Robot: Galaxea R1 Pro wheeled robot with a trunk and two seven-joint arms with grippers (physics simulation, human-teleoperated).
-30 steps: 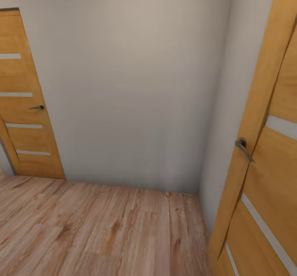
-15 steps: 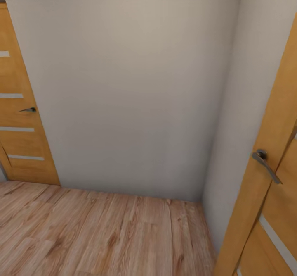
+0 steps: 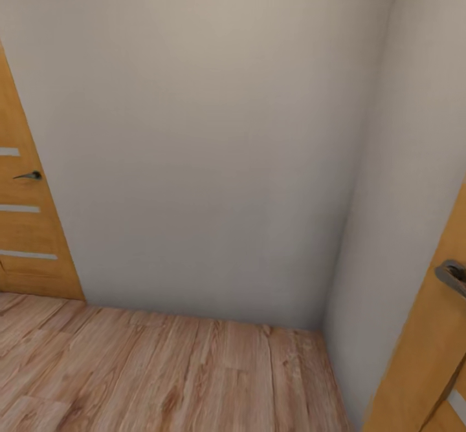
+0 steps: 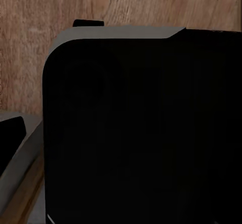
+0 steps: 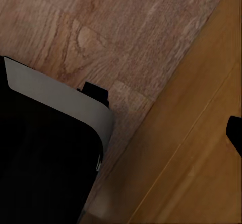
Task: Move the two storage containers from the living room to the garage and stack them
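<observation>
In the head view, the whole picture had slid against the two earlier ones: the wooden door [image 3: 26, 225] at the left edge had drifted further out of frame, and the second door [image 3: 430, 348] at the lower right had shrunk to a sliver with its grey handle [image 3: 453, 277] cut by the edge. That was the camera turning with the robot, not the doors moving. A plain white wall [image 3: 207, 147] took up most of the frame, meeting a side wall [image 3: 408, 193] in a corner at the right, with light wood-plank floor [image 3: 162, 374] along the bottom. My reading was that the robot was in transit, swinging toward a blank corner. No red-orange container was visible here, so where the two bins sat could not be told, nor whether one had been moved already. The plank floor suggested this was not the garage.

In the left wrist view, a large dark rounded body with a grey rim [image 4: 136, 133], probably part of the robot itself, blocked nearly everything. A strip of plank floor [image 4: 126, 2] ran across the top. Whether that gripper's fingers were apart or together could not be told.

In the right wrist view, a similar dark body with a pale edge [image 5: 45, 153] sat at the lower left, plank floor [image 5: 126, 27] at the upper part, and an orange wooden surface [image 5: 196, 153] at the lower right, likely the nearby door. A small dark shape [image 5: 235, 133] at the right edge was too cropped to identify. The right gripper's state was likewise beyond telling.
</observation>
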